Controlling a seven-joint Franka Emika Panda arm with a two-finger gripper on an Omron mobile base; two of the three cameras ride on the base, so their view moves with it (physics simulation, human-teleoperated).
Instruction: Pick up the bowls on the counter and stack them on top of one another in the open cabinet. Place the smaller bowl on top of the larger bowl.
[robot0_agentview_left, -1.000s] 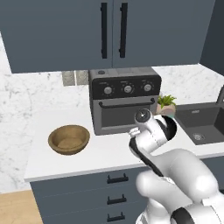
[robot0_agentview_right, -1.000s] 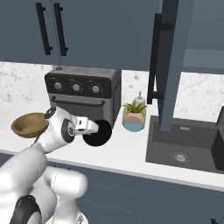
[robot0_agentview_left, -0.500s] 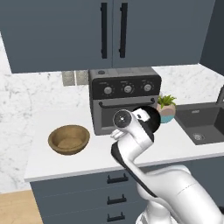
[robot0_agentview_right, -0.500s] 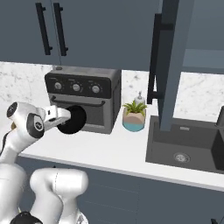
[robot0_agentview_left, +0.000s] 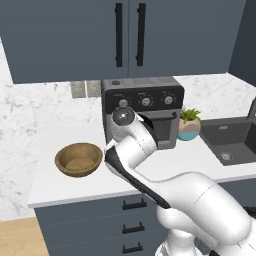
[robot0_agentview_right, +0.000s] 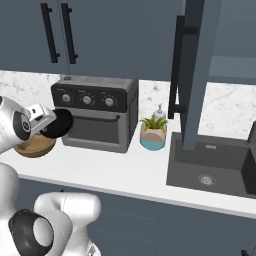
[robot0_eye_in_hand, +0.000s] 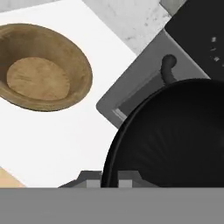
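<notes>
Larger bowl (robot0_agentview_left: 78, 159): on counter (robot0_agentview_left: 60, 187), at nine o'clock of toaster oven (robot0_agentview_left: 145, 112).
Gripper (robot0_eye_in_hand: 109, 179): clenched on smaller bowl (robot0_eye_in_hand: 175, 135), held off counter before the oven.
Plant pot (robot0_agentview_right: 153, 135): at three o'clock of oven.

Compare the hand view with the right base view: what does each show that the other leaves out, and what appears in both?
Hand view alone: the inside of the larger bowl, with its lighter grained bottom, and the smaller bowl seen close up, its rim right at the gripper.

Right base view alone: the teal plant pot, the sink, the upper cabinet with two black handles and an open cabinet door.

Both: the two bowls, the toaster oven and the white counter.
</notes>
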